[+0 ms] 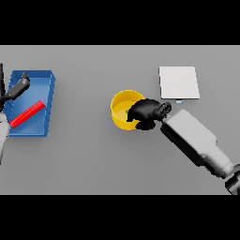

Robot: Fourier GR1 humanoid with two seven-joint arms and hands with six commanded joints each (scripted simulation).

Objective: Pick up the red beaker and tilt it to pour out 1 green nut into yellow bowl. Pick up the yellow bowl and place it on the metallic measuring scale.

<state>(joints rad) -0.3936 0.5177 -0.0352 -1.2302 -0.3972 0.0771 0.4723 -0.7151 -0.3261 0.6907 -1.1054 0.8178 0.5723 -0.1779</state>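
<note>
We see a yellow bowl [123, 108] under our black right hand's [146, 112] fingers, green nut [127, 111] by the fingertips, red beaker [27, 114], blue tray [49, 82], white scale [178, 82], grey table [93, 159].

The right hand [146, 112] is being held with fingers curled around the yellow bowl [123, 105], its forearm angled back; the left hand [18, 86] is being kept raised.

Yellow bowl [123, 110] smooth, plastic-looking; scale [178, 82] pale matt metal plate; table [93, 154] flat matt grey.
</note>
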